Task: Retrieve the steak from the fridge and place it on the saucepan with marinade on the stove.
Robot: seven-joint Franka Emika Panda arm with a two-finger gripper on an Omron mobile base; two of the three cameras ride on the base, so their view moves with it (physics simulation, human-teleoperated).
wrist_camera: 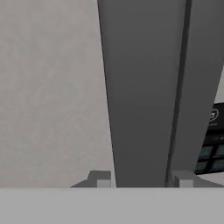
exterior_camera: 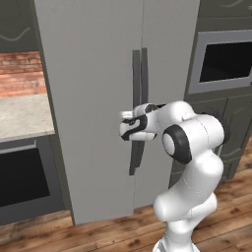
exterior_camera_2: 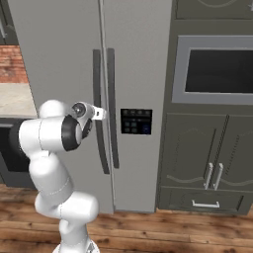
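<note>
The light-grey fridge (exterior_camera: 88,98) (exterior_camera_2: 59,49) stands straight ahead with both doors closed. My gripper (exterior_camera: 125,115) (exterior_camera_2: 101,113) (wrist_camera: 142,181) is at mid height on the left door's long dark handle (exterior_camera: 136,74) (exterior_camera_2: 97,74) (wrist_camera: 140,109). In the hand view the handle runs between the two fingertips, which press close on either side of it. The right door's handle (wrist_camera: 203,65) and the dark dispenser panel (exterior_camera_2: 136,121) (wrist_camera: 214,140) lie just to the right. The steak, saucepan, marinade and stove are out of view.
A built-in wall oven (exterior_camera: 226,61) (exterior_camera_2: 217,71) sits to the right of the fridge, above dark cabinet doors (exterior_camera_2: 212,158). On the left are a pale counter (exterior_camera: 24,115) and a dark-fronted appliance (exterior_camera: 19,174) beneath it. The floor (exterior_camera_2: 173,232) is wood.
</note>
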